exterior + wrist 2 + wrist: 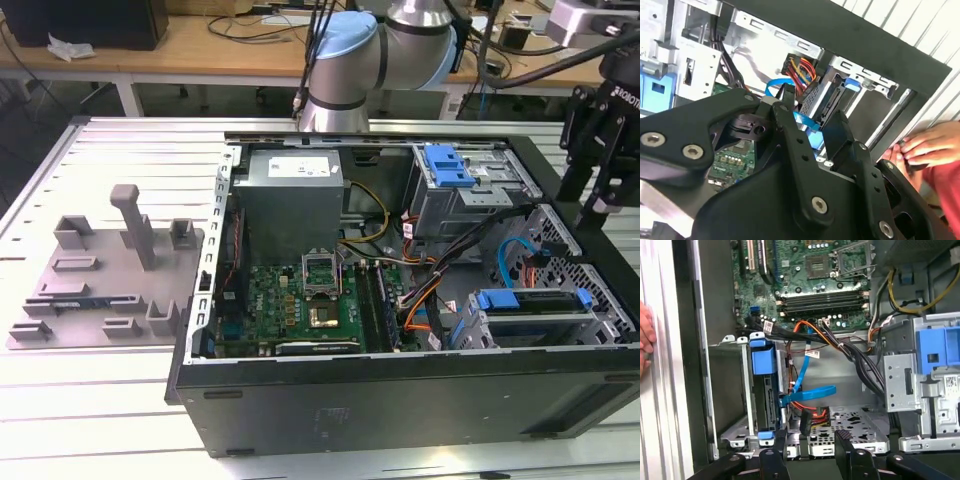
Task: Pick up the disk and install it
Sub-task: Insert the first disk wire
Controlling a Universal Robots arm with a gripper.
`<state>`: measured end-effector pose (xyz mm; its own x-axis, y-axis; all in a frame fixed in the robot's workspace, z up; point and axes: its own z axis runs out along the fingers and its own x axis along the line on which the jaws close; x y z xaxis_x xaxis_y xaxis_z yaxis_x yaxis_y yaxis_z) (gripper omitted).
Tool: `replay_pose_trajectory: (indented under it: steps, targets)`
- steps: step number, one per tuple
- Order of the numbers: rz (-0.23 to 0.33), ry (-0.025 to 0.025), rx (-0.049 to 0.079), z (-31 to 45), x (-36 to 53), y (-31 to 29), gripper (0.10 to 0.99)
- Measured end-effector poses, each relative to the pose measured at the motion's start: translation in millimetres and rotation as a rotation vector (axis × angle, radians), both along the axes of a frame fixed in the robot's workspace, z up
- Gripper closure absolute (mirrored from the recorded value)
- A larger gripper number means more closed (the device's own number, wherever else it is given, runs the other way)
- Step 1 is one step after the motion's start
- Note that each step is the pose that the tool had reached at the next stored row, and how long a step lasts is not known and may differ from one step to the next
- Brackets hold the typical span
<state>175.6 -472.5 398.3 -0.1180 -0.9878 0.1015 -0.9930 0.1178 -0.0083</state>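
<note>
Black fingers [842, 440] of my tool [812, 436] are spread apart with nothing between them, hovering over the open PC case [380, 400] on the counter [120, 400]. The disk [765, 385], blue carrier and all, is already sitting on edge in the drive cage [744, 390], just beside the looped blue cable [810, 392].
</note>
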Motion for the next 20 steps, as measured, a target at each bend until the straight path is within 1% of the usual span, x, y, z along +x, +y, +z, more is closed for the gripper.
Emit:
replay_pose_trajectory:
  steps: [1, 2, 3, 4, 5, 7, 8, 9, 10, 12, 13, 14, 16, 18, 19, 20]
  targets:
    - [-0.012, 0.0, -0.003, -0.1, 0.3, 0.0, 0.58]
    - [-0.018, 0.0001, -0.016, -0.2, 0.2, 0.6, 0.58]
    - [-0.018, 0.0022, -0.042, -0.5, 0.4, 2.5, 0.58]
    - [-0.018, 0.0075, -0.074, -1.0, 0.4, 6.5, 0.58]
    - [-0.018, 0.0108, -0.089, -1.5, 0.5, 10.6, 0.58]
    - [-0.019, 0.0132, -0.094, -2.8, 0.7, 15.0, 0.58]
    - [-0.02, 0.0163, -0.1, -3.9, 0.9, 17.3, 0.58]
    - [-0.021, 0.0186, -0.103, -4.7, 1.3, 18.3, 0.58]
    - [-0.022, 0.0222, -0.108, -6.1, 2.2, 19.5, 0.58]
    - [-0.024, 0.0263, -0.112, -8.2, 3.3, 20.6, 0.58]
    - [-0.025, 0.0289, -0.115, -9.6, 3.9, 21.3, 0.596]
    - [-0.026, 0.0303, -0.117, -10.3, 4.3, 21.7, 0.596]
    - [-0.027, 0.0327, -0.12, -11.6, 4.9, 22.3, 0.729]
    - [-0.027, 0.0335, -0.121, -12.3, 5.6, 22.8, 0.729]
    - [-0.027, 0.0335, -0.121, -12.3, 5.7, 22.8, 0.792]
    - [-0.027, 0.0338, -0.124, -12.5, 5.7, 22.8, 0.792]
